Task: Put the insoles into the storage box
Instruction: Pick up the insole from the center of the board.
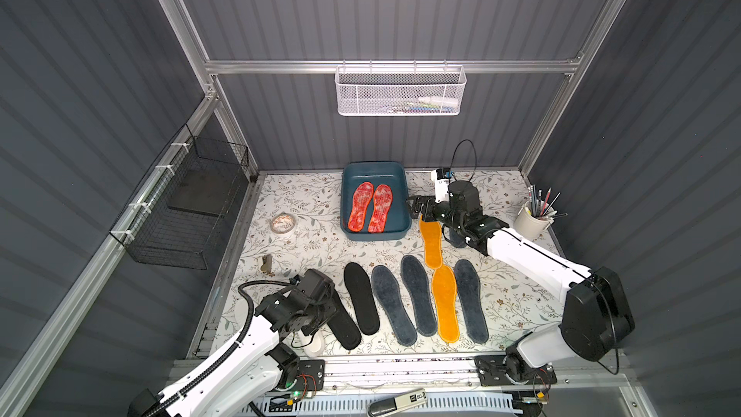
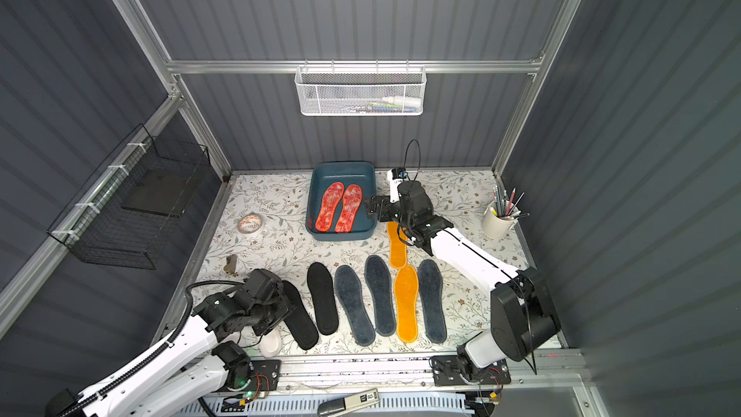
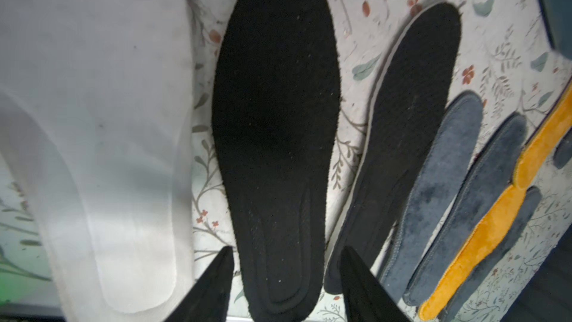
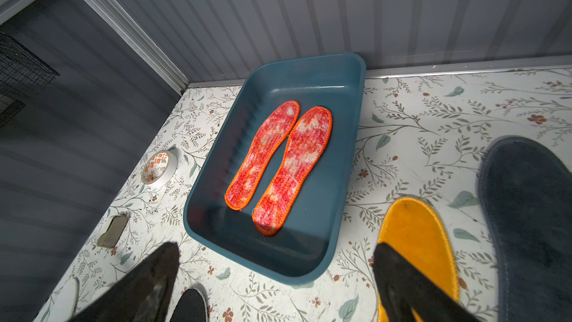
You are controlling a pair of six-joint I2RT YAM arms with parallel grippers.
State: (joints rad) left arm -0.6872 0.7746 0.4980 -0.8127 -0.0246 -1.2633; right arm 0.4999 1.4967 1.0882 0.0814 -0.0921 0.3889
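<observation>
Now, two red-orange mottled insoles [image 4: 297, 162] are lying flat, side by side, in the smooth teal storage box [image 4: 309, 88], just ahead of the right gripper [image 4: 277, 247], with bare floor showing around them. That gripper's jaws are standing wide apart, one finger over a fuzzy orange-yellow insole [image 4: 414, 230]. The left gripper [image 3: 286, 250] is straddling the heel of a black insole [image 3: 275, 103], jaws apart, slivers of table [image 3: 349, 153] showing either side. A tape roll [image 4: 159, 168] is showing orange print too small to read.

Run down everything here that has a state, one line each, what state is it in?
storage box, upright, holding two insoles
red-orange insoles, flat in the box, side by side
black insole, flat on the table
left gripper, fingers apart astride the black insole
right gripper, open and empty
orange-yellow insoles, flat on the table
pen cup, upright, holding pencils
</observation>
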